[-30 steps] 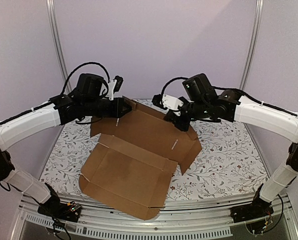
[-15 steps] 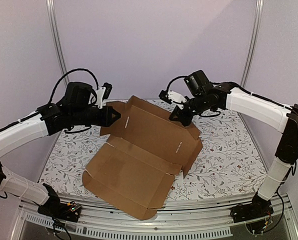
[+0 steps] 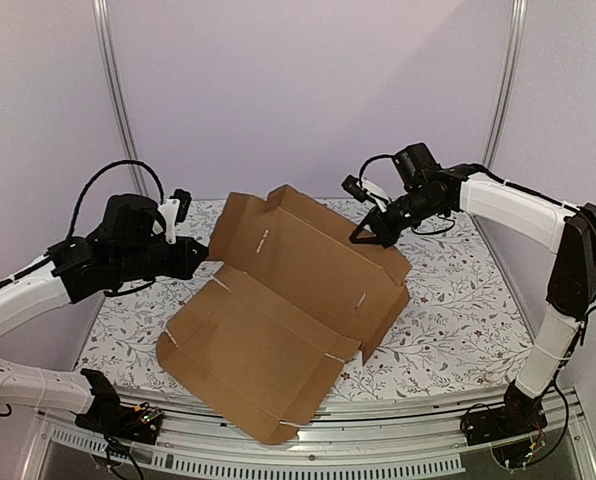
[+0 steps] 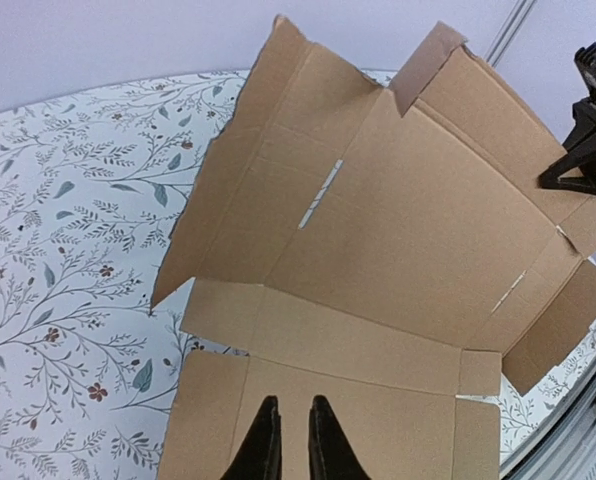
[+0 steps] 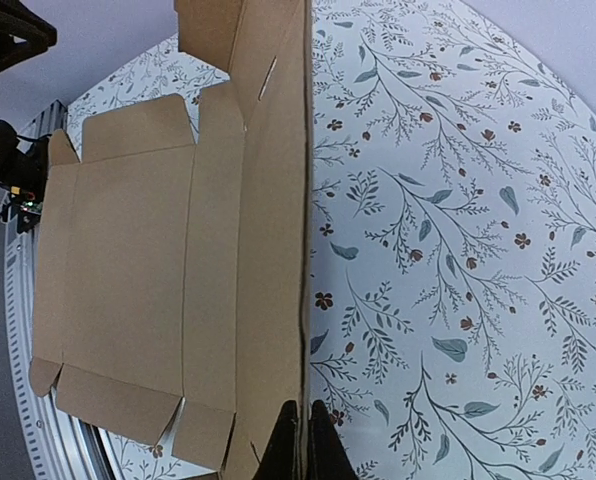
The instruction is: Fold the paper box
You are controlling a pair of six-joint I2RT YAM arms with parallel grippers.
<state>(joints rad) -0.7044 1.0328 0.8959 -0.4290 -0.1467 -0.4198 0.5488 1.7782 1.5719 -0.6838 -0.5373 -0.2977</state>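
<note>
The paper box (image 3: 298,290) is a brown cardboard sheet lying mostly flat on the table, with its far panel raised. It also shows in the left wrist view (image 4: 408,220) and the right wrist view (image 5: 148,250). My right gripper (image 3: 363,235) is shut on the far right edge of the raised panel; its fingertips (image 5: 303,408) pinch the cardboard edge. My left gripper (image 3: 196,258) is off the box's left side, clear of the flap. In its wrist view it (image 4: 293,405) hangs above the near panel, jaws a narrow gap apart and empty.
The table wears a white floral cloth (image 3: 448,300). A metal rail (image 3: 308,440) runs along the near edge, and the box's near corner overhangs it. Two upright posts (image 3: 113,90) stand at the back. The right gripper shows in the left wrist view (image 4: 588,150).
My left gripper has let go of the box's left flap and drawn back to the left. My right gripper has moved slightly right and down with the panel edge.
</note>
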